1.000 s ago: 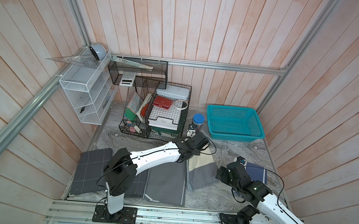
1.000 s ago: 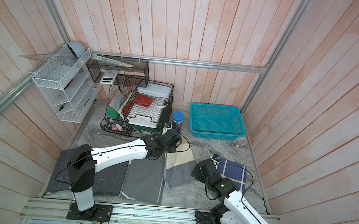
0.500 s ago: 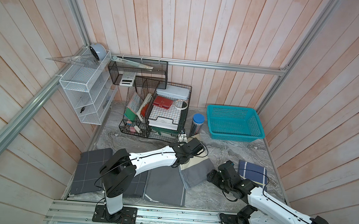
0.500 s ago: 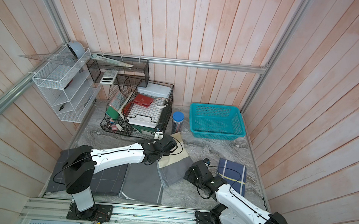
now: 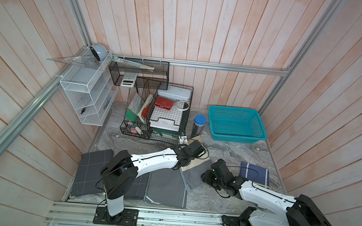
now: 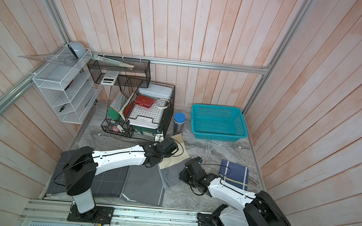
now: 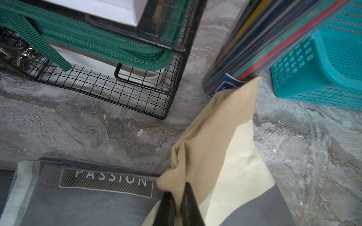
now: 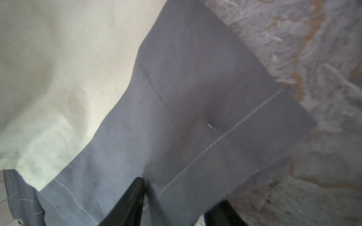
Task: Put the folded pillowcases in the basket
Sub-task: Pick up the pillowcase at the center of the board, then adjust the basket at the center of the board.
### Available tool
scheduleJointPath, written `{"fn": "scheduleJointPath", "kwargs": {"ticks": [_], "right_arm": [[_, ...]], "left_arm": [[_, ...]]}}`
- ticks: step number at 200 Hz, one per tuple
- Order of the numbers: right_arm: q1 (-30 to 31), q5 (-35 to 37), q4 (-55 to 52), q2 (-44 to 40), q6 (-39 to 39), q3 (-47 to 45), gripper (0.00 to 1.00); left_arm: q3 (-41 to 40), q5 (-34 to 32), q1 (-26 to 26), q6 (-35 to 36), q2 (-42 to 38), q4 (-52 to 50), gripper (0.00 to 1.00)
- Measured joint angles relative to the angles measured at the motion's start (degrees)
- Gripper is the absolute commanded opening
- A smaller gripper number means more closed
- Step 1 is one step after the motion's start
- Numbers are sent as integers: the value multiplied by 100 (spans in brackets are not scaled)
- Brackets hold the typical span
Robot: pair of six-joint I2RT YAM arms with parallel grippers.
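Observation:
The folded pillowcase (image 5: 192, 175) (image 6: 169, 173), tan, cream and grey, lies slantwise mid-table in both top views. My left gripper (image 7: 177, 195) is shut on its tan corner (image 7: 215, 137), which is bunched up off the table. My right gripper (image 8: 181, 191) is at the grey end (image 8: 195, 97); one finger lies on top of the cloth and the other under its edge, still apart. In a top view the right gripper (image 5: 203, 176) sits low beside the cloth. The teal basket (image 5: 261, 135) (image 6: 245, 133) stands at the back right with nothing in it.
A black wire organiser (image 5: 157, 115) full of stationery and a blue-lidded pencil tube (image 5: 199, 125) stand just behind the pillowcase. A navy folded cloth (image 5: 254, 175) lies to the right, grey folded cloths (image 5: 166, 186) to the front left. A white wire shelf (image 5: 82, 95) hangs on the left wall.
The right gripper moved left to the pillowcase's grey end and its jaws narrowed around it. The left arm pulled the tan end, turning the pillowcase slantwise.

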Motion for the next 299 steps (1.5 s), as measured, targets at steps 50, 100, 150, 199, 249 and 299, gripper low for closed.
{"fn": "scheduleJointPath", "kwargs": {"ticks": [50, 100, 150, 199, 249, 299], "right_arm": [[13, 273, -608, -238, -111, 127, 0], [-590, 1521, -2173, -1681, -916, 905, 0], [-2221, 1637, -2804, -1768, -1880, 1980, 0], [-3101, 1631, -2865, -793, -2500, 3386, 0], [-3757, 1596, -2520, 774, -2911, 4465, 0], [-4225, 1386, -2129, 2179, -3351, 5473, 0]], "left_arm": [[0, 127, 0, 4, -17, -4, 0], [452, 238, -203, 140, -59, -87, 0], [1729, 258, -566, 437, -17, -149, 0], [3480, 243, -546, 852, 850, -170, 0], [5753, 411, -372, 1314, 2636, -212, 0], [7654, 968, 177, 1469, 4225, -42, 0]]}}
